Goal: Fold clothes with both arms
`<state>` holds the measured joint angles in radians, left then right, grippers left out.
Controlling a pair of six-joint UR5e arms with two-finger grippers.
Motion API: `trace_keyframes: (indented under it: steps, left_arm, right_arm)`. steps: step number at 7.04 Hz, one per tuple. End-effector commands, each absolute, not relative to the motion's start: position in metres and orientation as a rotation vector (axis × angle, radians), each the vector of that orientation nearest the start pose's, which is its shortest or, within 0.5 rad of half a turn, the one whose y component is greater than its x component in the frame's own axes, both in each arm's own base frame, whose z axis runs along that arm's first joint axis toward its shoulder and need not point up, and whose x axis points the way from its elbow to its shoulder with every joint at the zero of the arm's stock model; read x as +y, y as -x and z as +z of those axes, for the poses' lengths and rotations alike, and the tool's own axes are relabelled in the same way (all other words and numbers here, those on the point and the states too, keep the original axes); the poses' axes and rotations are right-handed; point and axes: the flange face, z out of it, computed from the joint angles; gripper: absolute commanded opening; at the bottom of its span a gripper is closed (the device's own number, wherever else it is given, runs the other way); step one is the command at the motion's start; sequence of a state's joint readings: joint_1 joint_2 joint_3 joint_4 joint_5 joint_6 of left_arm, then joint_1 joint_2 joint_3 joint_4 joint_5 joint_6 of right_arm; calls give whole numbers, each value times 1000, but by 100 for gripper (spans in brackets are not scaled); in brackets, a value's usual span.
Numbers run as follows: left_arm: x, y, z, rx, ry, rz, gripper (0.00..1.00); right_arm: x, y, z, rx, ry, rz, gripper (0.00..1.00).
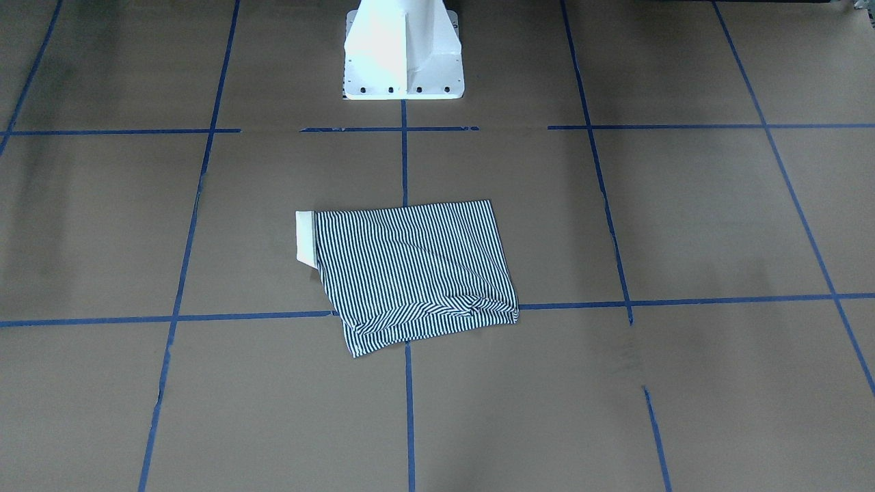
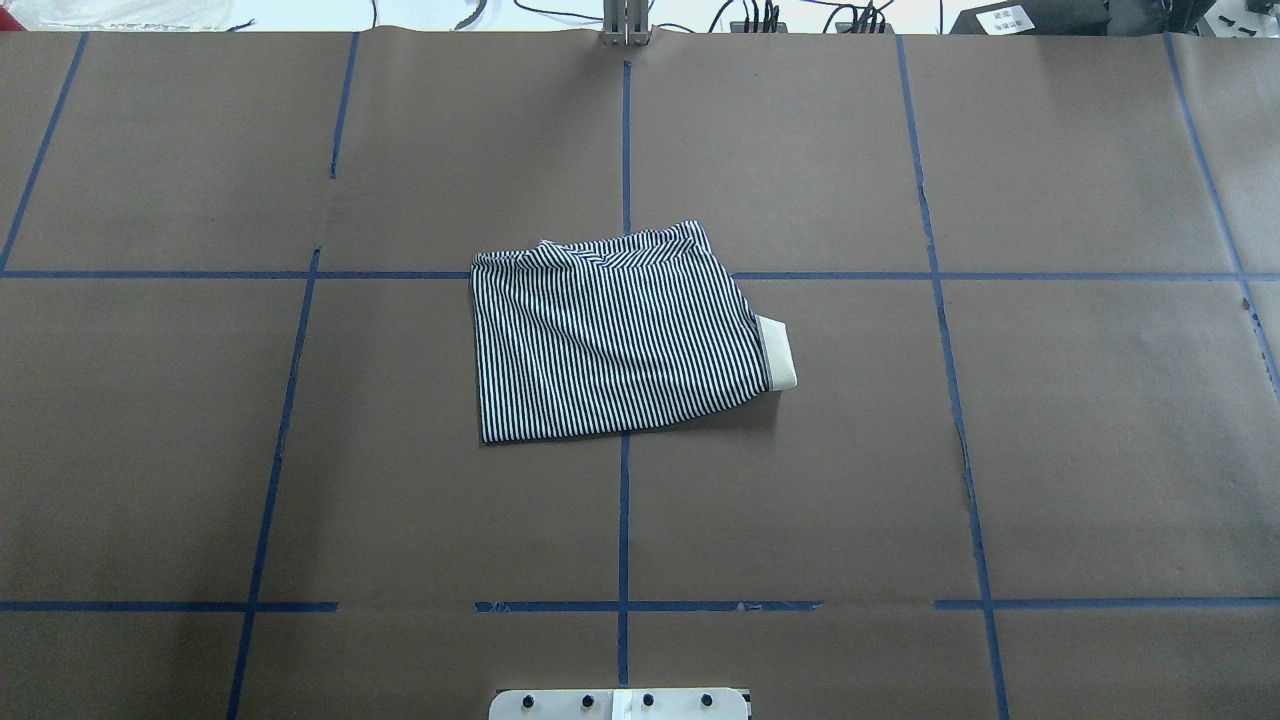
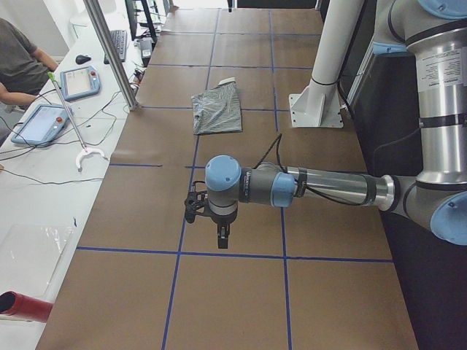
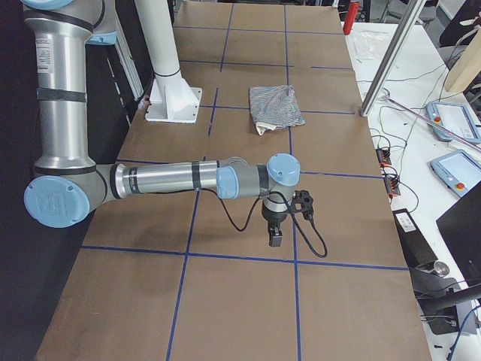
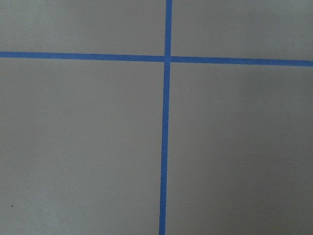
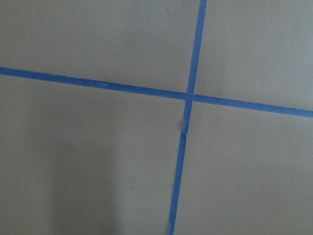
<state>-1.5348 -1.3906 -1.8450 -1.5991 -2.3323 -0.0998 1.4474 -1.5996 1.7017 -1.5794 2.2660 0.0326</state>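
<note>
Two black two-finger grippers hang fingers-down above the table. The left gripper point(image 3: 221, 239) and the right gripper point(image 4: 275, 238) each show only in a side view, so I cannot tell whether their jaws are apart or together. Neither touches anything. Each wrist camera sees only brown paper table cover point(image 5: 78, 147) and a crossing of blue tape lines point(image 5: 166, 58).

Behind the grippers, the grey metal left arm with light-blue joint caps point(image 3: 328, 188) and the matching right arm point(image 4: 158, 180) reach out level over opposite ends of the table, well apart from the garment.

One navy-and-white thin-striped polo shirt point(image 2: 610, 340) lies folded into a rough rectangle at the table's middle, over a tape crossing, in front of the white pedestal base point(image 1: 403, 48). Its plain cream collar point(image 2: 778, 352) sticks out on the robot's right side. The shirt's edge farthest from the robot is rumpled, with a corner poking out.

A seated person point(image 3: 18, 58) is beside the table, near blue-edged tablets point(image 3: 80, 80).
</note>
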Motion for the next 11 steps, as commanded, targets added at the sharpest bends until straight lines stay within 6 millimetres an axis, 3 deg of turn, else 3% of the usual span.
trace_keyframes:
  steps: [1,4,6,11]
  left_arm:
    - [-430,60,608,618,-166,198,100]
    - [-434,55,608,678,-142,171,100]
    - [-423,49,613,789,-121,163,100]
    - [-423,49,612,791,-123,163,100]
  right_arm:
    - [-490,-9,618,-700,-39,-123,100]
    - [-490,-8,617,-706,-39,-124,100]
    - [-492,-7,614,-708,-42,-126,100]
    - [-492,-3,614,-708,-39,-129,100]
